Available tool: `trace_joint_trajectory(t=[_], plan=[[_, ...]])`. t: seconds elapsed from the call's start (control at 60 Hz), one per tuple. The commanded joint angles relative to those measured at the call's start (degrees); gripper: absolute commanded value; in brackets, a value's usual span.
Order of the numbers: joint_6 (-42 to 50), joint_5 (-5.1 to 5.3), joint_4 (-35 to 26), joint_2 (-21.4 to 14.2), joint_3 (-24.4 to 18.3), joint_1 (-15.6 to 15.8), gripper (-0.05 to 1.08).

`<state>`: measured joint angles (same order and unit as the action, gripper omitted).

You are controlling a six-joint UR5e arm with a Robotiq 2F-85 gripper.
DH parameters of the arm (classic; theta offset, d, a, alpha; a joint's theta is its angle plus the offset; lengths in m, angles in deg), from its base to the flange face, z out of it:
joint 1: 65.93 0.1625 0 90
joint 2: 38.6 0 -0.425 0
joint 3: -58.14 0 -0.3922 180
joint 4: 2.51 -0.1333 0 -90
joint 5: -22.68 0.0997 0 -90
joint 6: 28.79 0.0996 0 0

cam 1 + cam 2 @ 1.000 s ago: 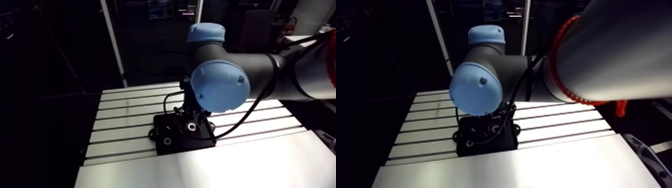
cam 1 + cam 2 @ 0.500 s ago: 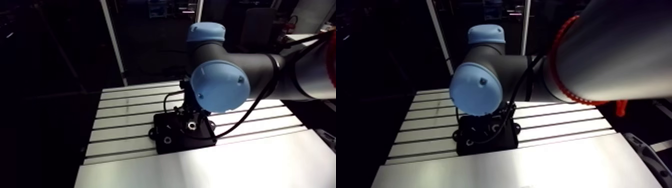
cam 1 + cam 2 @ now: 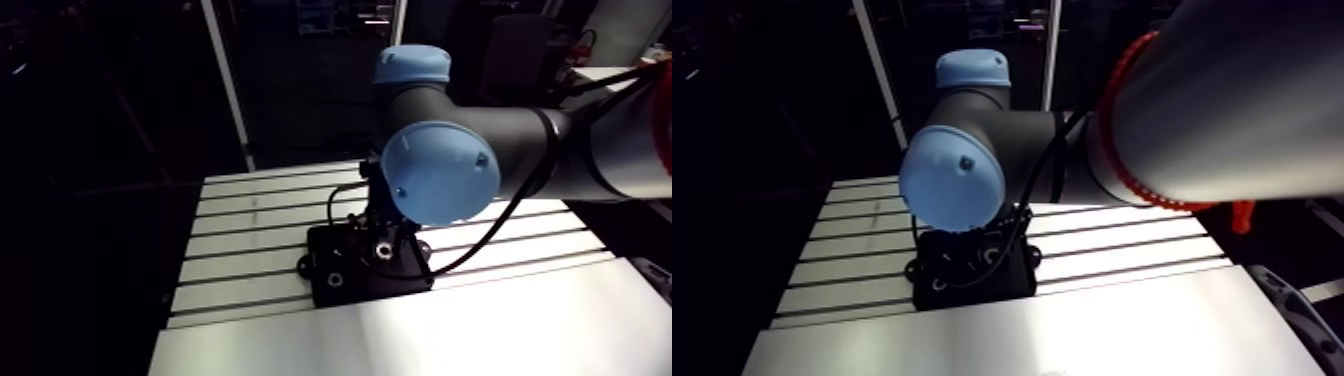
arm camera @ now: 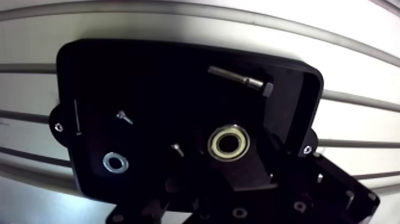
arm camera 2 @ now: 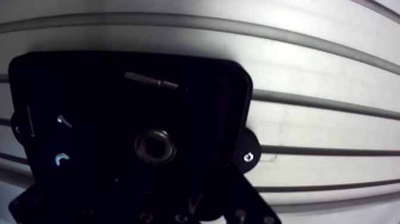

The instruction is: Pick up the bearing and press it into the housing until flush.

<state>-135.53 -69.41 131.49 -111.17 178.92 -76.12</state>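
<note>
A black tray (image 4: 149, 71) lies on the slotted aluminium table (image 4: 357, 77). Near its middle a metal bearing (image 4: 229, 145), a ring with a brassy inner race, sits in the dark, where the outline of any housing around it is hard to make out. My gripper (image 4: 232, 205) shows only as dark parts just short of the bearing, hovering low over the tray with nothing visibly held. In the arm view the gripper is mostly hidden behind the blue joint cap (image 3: 440, 172), above the tray (image 3: 350, 290).
Loose parts lie in the tray: a hex bolt (image 4: 238, 78) beyond the bearing, a flat washer (image 4: 115, 162), two small screws (image 4: 124, 117), and a thin pin (image 4: 77, 117) by the tray's edge. Table slots run across under the tray.
</note>
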Motion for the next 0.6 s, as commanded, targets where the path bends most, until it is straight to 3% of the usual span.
trace_joint_trajectory(t=[0.017,0.6], plan=[[0.0,0.10,0.0,-0.1,0.0,0.0,0.45],[0.0,0.11,-0.1,-0.2,0.2,0.0,0.54]])
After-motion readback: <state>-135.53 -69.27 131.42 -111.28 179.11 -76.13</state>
